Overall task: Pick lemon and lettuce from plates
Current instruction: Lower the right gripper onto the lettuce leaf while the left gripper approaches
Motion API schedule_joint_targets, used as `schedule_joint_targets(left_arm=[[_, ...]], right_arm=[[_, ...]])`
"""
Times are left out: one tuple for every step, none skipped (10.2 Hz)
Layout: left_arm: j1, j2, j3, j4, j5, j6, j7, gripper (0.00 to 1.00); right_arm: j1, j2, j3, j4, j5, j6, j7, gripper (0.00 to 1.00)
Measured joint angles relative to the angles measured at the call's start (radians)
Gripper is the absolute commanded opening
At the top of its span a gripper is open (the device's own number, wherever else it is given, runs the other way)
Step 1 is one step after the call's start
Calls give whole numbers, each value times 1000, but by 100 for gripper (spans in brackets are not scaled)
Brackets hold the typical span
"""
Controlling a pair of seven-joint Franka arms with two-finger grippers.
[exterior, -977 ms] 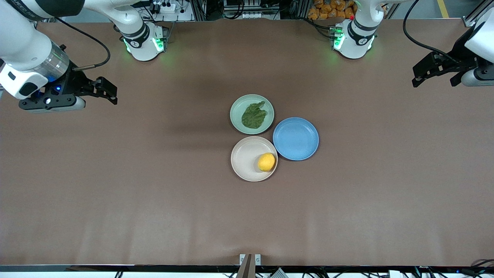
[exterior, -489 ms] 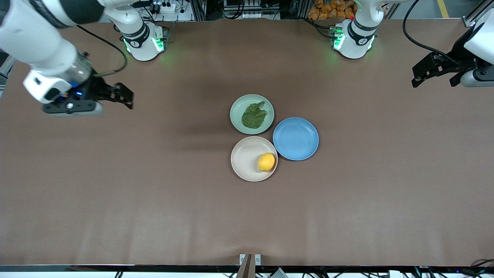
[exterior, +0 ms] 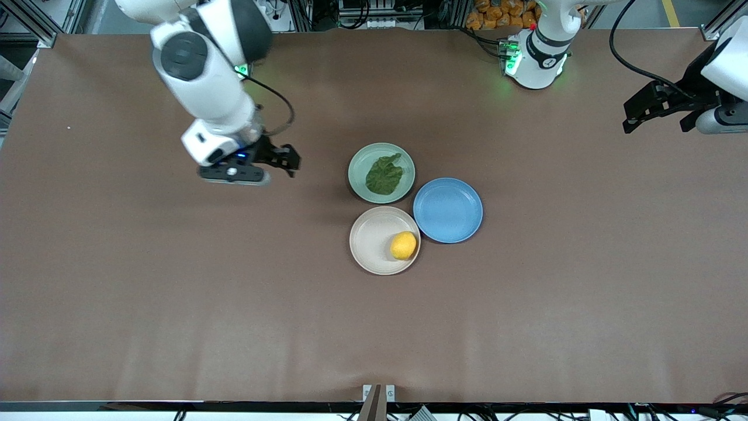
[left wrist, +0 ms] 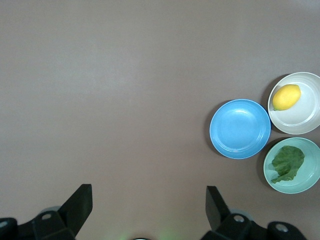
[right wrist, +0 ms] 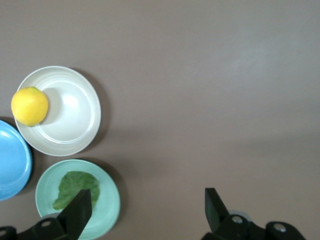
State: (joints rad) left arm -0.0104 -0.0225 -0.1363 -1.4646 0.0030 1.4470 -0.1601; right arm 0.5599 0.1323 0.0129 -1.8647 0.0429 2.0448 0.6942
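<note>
Swinging in fast, my right gripper point(exterior: 290, 159) has crossed from the right arm's end of the table and now hangs over bare table point(exterior: 175, 292) just short of the mint green plate point(exterior: 357, 161), while my left gripper point(exterior: 654, 108) has stayed put over the left arm's end, waiting. Nothing on the plates has shifted.

Right fingers point(right wrist: 77, 212) stand wide apart and carry nothing; between them in the right wrist view I see brown tabletop and part of the mint green plate. Left fingers point(left wrist: 79, 202) are spread just as wide, also empty.

From my right gripper, the mint green plate is the closest thing, just ahead of the fingertips, and the lettuce point(exterior: 384, 175) lies flat in it. Its long axis runs on a slant: the narrower ragged end points toward the arm bases and toward the left arm's end, and the broader end sits nearer the front camera. It covers the middle of that plate, with rim showing all round.

Past it, nearer the front camera, the beige plate point(exterior: 368, 237) touches or nearly touches the mint one. The lemon point(exterior: 403, 245) rests inside it, hard against the rim on the side toward the blue plate point(exterior: 461, 204). It looks almost round from above; in the left wrist view its long axis is clearer, one pointed tip toward the blue plate.

Blue plate sits beside both, on the side away from my right gripper, and lies well apart from my left gripper.
</note>
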Motion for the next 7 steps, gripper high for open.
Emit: schedule_joint_targets(left_arm=[[0, 1, 0, -1, 0, 0, 0, 100], [0, 5, 0, -3, 0, 0, 0, 100], [-1, 17, -2, -6, 0, 1, 0, 100], [-4, 40, -5, -7, 0, 8, -2, 100], [-8, 70, -10, -8, -1, 25, -10, 100], [-18, 102, -14, -8, -1, 43, -30, 100], [-33, 134, -18, -9, -1, 63, -62, 100]], right_arm=[[23, 42, 24, -2, -3, 44, 71, 100], [49, 86, 49, -4, -22, 87, 157, 100], [89, 129, 61, -5, -51, 129, 244, 100], [138, 169, 64, -5, -70, 176, 321, 100], [186, 210, 65, -4, -93, 222, 382, 100], [229, 246, 66, -3, -148, 260, 433, 100], [268, 282, 67, 0, -219, 295, 492, 100]])
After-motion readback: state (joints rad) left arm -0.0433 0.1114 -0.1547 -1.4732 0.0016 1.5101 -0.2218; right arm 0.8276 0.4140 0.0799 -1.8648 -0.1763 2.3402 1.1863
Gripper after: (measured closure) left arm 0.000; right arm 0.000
